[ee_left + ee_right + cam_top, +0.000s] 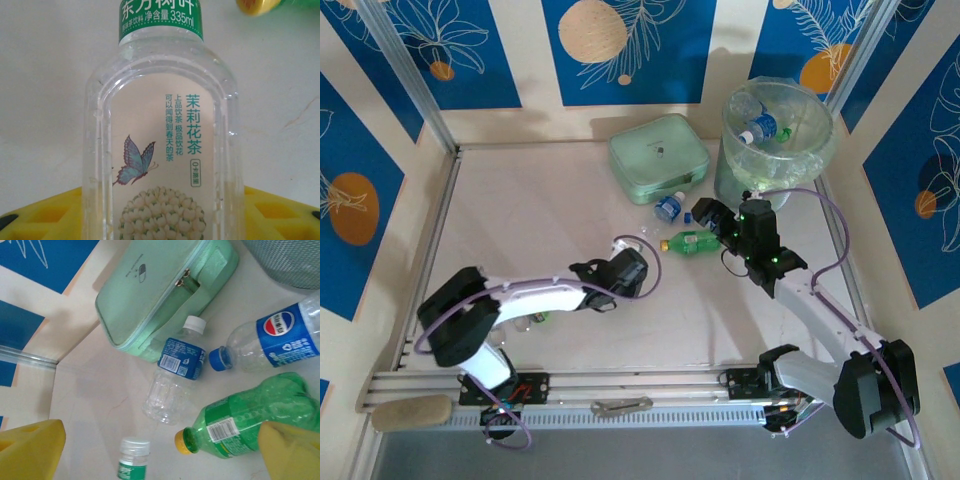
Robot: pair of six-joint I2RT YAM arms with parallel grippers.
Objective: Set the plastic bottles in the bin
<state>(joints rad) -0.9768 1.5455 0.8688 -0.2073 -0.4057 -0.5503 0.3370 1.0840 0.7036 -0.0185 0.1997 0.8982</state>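
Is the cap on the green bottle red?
No, the green bottle lying on its side has a yellow cap, plain in the right wrist view.

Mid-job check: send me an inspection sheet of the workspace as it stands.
Surface: white table, no spill seen.
Job's things: bin at far right, bottles inside; green bottle, Pepsi bottle, blue-labelled clear bottle and tea bottle lie outside.
Clutter: mint case beside the bin.
Grippers: left gripper jaws straddle the tea bottle, grip unconfirmed; right gripper jaws open near the green bottle.
Cables: purple cables loop off both arms.
Surroundings: blue-and-cream wall panels, metal frame.
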